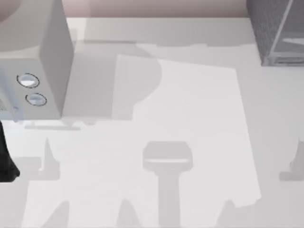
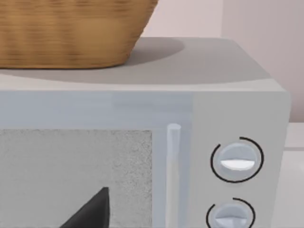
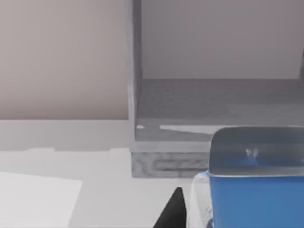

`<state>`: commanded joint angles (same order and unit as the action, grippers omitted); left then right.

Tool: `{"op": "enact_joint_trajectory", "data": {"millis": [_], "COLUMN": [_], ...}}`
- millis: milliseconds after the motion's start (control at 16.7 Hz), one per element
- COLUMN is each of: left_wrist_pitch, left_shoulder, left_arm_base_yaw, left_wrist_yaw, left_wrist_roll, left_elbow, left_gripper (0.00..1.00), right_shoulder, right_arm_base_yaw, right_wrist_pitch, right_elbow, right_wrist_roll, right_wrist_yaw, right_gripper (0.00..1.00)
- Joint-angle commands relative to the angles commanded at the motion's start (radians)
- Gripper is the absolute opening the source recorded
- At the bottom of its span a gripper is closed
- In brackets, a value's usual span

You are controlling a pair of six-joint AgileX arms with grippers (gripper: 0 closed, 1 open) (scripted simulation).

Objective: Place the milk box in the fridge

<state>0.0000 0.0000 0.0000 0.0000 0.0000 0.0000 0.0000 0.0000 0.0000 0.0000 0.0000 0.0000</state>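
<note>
The milk box point(image 3: 256, 199) shows its blue upper half and glossy top close to the right wrist camera. My right gripper point(image 3: 247, 222) is shut on it, with one dark finger point(image 3: 172, 213) against its side. Just beyond the carton stands the fridge point(image 3: 190, 107), open, with a dark speckled inside and a pale grey frame. In the top view the fridge point(image 1: 278, 33) sits at the table's far right corner. My left arm point(image 1: 7, 161) is parked at the left edge, and my left gripper point(image 2: 90, 213) faces the light grey box.
A light grey box with two round knobs point(image 1: 45, 61) stands at the far left of the table point(image 1: 190, 109). A wicker basket point(image 2: 71, 33) rests on top of it. A patch of light covers the table's middle.
</note>
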Motion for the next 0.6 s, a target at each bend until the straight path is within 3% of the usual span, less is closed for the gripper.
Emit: {"op": "enact_joint_trajectory", "data": {"millis": [300,600], "left_wrist_pitch": [0.0,0.0], "left_shoulder": [0.0,0.0], "left_arm_base_yaw": [0.0,0.0], "left_wrist_yaw": [0.0,0.0], "left_wrist_roll": [0.0,0.0], "left_elbow": [0.0,0.0], "left_gripper": [1.0,1.0], "right_shoulder": [0.066,0.378], "right_arm_base_yaw": [-0.008,-0.062], "right_wrist_pitch": [0.049,0.253], "right_elbow": [0.04,0.207], "right_wrist_roll": [0.006,0.017], "right_wrist_yaw": [-0.007,-0.041], "right_gripper": [0.0,0.0]}}
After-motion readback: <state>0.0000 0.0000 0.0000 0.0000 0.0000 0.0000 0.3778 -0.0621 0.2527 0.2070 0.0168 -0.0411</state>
